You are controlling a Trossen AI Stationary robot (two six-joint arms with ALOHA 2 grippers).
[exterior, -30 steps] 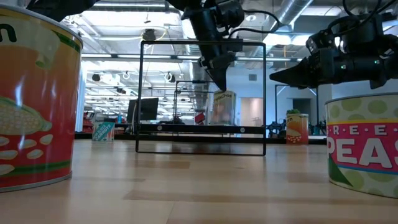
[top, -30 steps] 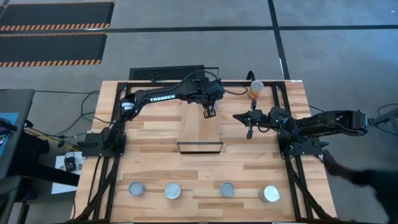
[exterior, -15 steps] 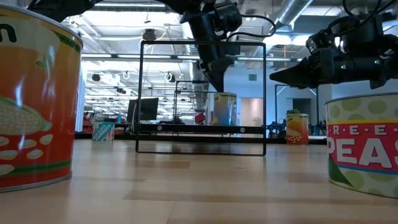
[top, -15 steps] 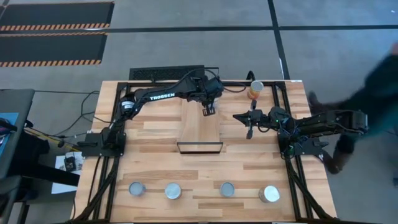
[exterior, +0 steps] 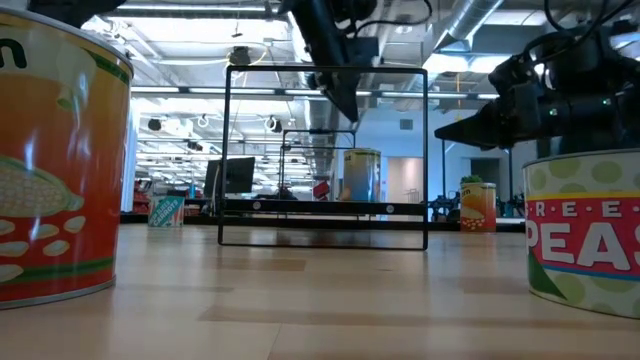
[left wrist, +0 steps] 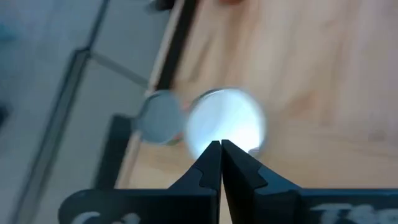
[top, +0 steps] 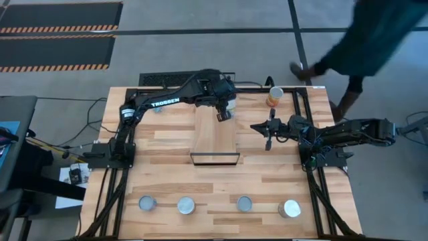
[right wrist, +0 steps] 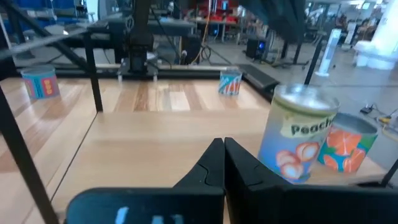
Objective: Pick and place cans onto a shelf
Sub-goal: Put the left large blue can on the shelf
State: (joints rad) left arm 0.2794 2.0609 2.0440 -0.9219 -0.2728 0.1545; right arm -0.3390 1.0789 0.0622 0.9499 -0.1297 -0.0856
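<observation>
Now, cans: four [top: 146, 203] along the front edge, two [top: 275, 96] at the back.
Shelf [top: 215, 137]: one.
Left gripper [top: 223, 116]: closed, empty.
Right gripper [top: 267, 144]: closed, empty.

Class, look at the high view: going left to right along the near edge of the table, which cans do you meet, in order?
Grey-topped can → paler silver-topped can → grey-topped can → bright silver-topped can, all standing on the table.

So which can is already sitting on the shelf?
The peaches can, standing upright at the far end of the shelf, just beyond the left gripper. The orange can sits off the shelf at the table's far edge; four others line the near edge.
</observation>
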